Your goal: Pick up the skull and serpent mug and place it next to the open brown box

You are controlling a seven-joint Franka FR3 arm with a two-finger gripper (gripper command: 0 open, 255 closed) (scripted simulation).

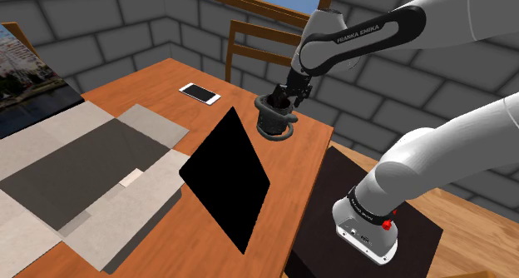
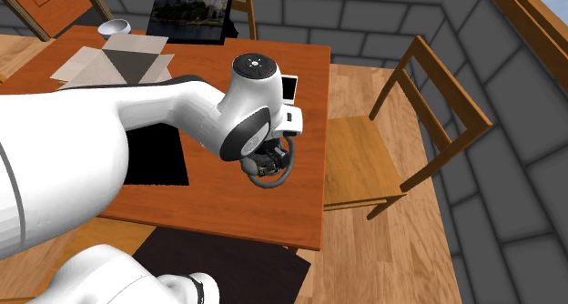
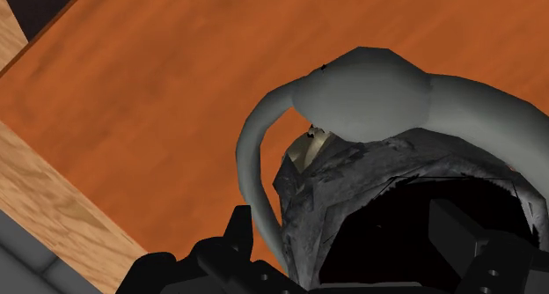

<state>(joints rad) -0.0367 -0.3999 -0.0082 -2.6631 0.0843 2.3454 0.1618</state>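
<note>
Right under the pincer [image 1: 283, 99], the skull and serpent mug [image 1: 275, 123] is sitting near the worktop [image 1: 158, 85] edge; whether the pincer is pinching its rim, I cannot tell. A loose grip is risking a tumble off that edge.

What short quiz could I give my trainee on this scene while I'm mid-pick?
1. True or false: the white phone lies on the wooden table.
2. The pincer is: A at the mug; B over the phone; C high above the table.
3. What colour is the mug's looping handle?
Key: 1 true; 2 A; 3 grey.
</note>
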